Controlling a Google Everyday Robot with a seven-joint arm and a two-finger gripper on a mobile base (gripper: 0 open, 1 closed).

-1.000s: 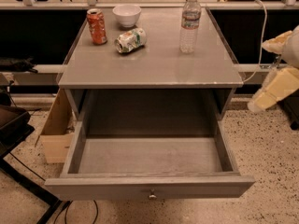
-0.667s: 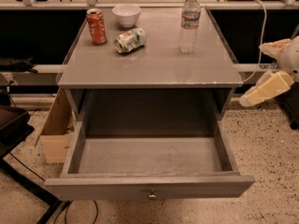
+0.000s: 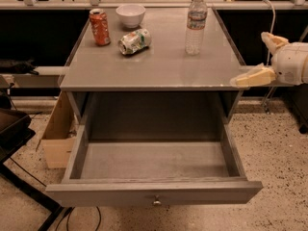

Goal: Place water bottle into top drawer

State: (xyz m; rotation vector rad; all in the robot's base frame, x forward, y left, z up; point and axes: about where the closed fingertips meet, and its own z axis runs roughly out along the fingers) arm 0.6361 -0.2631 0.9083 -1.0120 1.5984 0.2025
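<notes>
Wide-spread pincer [image 3: 248,58] right of table [image 3: 159,66]
</notes>
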